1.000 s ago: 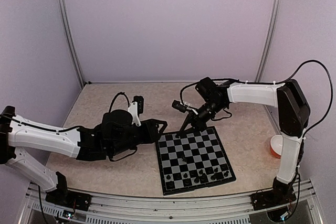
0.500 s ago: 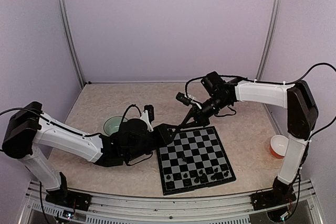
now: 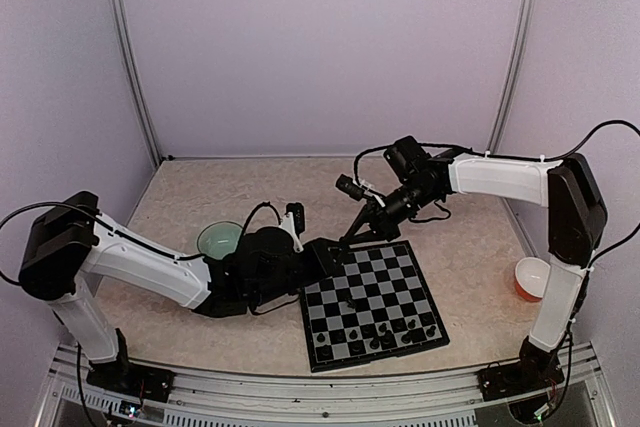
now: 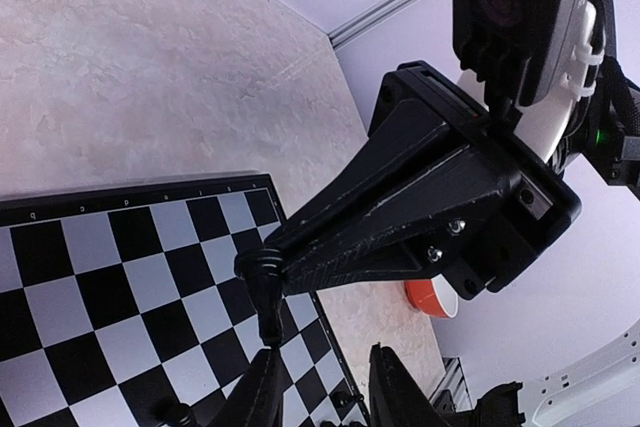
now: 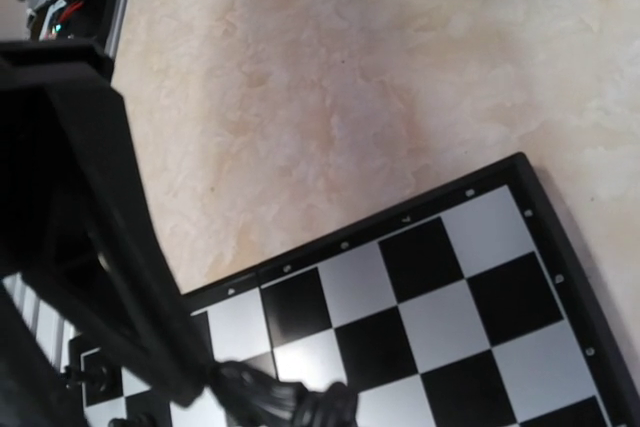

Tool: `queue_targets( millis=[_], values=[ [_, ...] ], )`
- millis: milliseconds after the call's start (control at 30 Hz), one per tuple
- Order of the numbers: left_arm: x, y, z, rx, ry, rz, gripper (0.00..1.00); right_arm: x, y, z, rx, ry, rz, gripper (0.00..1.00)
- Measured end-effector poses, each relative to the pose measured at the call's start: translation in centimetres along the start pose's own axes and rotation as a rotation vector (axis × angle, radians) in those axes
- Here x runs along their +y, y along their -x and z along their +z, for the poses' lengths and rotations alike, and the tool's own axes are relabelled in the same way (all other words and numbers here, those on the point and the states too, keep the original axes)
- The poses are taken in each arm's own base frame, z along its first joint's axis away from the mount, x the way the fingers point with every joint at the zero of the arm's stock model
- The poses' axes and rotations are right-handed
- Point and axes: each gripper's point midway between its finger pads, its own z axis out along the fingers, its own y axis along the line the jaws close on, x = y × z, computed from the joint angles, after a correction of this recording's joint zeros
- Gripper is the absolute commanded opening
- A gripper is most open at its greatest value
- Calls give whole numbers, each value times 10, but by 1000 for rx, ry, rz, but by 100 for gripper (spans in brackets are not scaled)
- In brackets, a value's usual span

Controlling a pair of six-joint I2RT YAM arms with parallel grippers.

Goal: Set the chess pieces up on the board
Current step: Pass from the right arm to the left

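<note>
Two robot arms meet over a chessboard. The right gripper (image 4: pixel 263 267) has its jaws pinched together on one small black piece (image 4: pixel 267 299), held at the very tips so it hangs down from them. The left gripper (image 4: pixel 325 387) sits to the left of it at about the same height, jaws apart with a clear gap. The piece's lower end is near that gap and close to one left finger (image 4: pixel 258 392); whether they touch cannot be told. The board (image 3: pixel 385 267) lies below both pairs of jaws, its far left corner under the piece. Other pieces (image 3: pixel 378 332) stand in the rows well to the near side of the jaws, with one alone between. A green bowl (image 3: pixel 219 239) sits behind the left jaws and an orange cup (image 3: pixel 528 277) well off to the right. This looks like a hand-over, and the risks are plain. The piece is off-centre in the left gap, so closing jaws could push it sideways out of the thin pinch. If the right jaws let go before the left have it, it would likely drop, roll, and perhaps topple the standing pieces. The two grippers are close enough to bump.
</note>
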Motion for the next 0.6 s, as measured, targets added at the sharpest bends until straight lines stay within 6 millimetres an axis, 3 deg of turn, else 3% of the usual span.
queue_targets(
  millis=[367, 600],
  values=[
    [3, 2, 4, 4, -3, -15, 29, -1, 0, -1, -3, -1, 0, 4],
    [-3, -6, 4, 24, -9, -8, 37, -3, 0, -3, -6, -3, 4, 4]
  ],
)
